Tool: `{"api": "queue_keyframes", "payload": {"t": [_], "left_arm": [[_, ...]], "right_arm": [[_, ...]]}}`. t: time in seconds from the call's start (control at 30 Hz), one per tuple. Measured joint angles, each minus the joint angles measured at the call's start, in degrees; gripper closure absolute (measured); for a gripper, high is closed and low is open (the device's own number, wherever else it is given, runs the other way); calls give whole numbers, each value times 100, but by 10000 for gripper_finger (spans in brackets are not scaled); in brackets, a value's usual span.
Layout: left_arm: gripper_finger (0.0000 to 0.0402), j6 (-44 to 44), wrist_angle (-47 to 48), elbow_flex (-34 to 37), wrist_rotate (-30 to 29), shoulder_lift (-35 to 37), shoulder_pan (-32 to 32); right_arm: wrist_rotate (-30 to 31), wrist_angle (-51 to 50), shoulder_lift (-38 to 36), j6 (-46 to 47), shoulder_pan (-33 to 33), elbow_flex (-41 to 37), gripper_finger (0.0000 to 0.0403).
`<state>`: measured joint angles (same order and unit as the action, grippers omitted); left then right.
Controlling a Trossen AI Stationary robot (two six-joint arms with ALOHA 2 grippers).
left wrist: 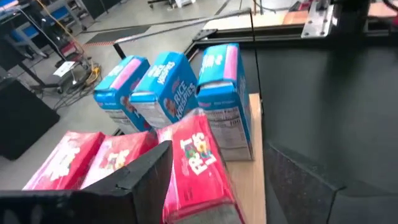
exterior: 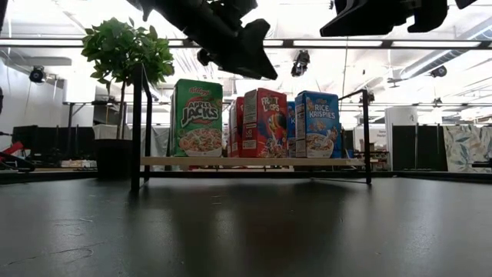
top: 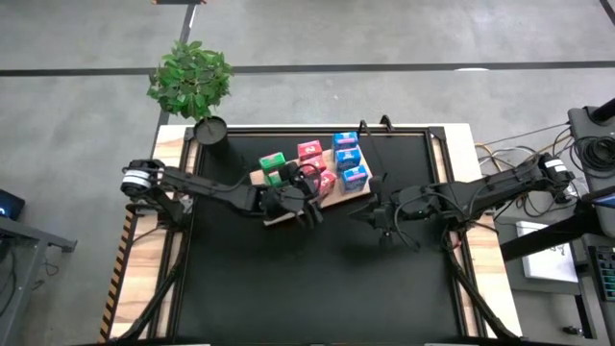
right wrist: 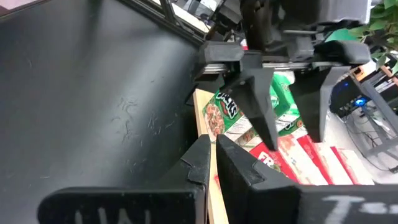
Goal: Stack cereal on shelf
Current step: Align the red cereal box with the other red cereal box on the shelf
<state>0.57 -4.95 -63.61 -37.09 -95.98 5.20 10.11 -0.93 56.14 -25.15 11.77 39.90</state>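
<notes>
Several small cereal boxes stand upright on their bottoms on the light-wood shelf board (top: 277, 217) at the table's far middle. Three blue boxes (top: 349, 160) form a row at its right, the pink-red ones (top: 309, 151) stand in the middle and the green ones (top: 273, 161) at its left. My left gripper (top: 306, 197) is open above the board's near side, over a pink-red box (left wrist: 199, 168), and the low view shows it (exterior: 257, 65) clear of the box tops. My right gripper (top: 377, 213) is shut and empty, raised over the mat just right of the board.
A potted plant (top: 192, 77) stands at the table's far left corner. A flat black frame (exterior: 138, 131) borders the mat. The black mat (top: 317, 288) lies bare on the near side of the board.
</notes>
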Motion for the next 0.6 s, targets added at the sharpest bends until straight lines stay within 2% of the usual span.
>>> {"api": "queue_keyframes", "payload": {"t": [0.47, 0.6], "left_arm": [[197, 17, 516, -11, -179, -11, -42], [208, 68, 675, -11, -460, -6, -40]], "right_arm": [[4, -11, 3, 2, 0, 0, 385], [4, -13, 7, 2, 0, 0, 385]]}}
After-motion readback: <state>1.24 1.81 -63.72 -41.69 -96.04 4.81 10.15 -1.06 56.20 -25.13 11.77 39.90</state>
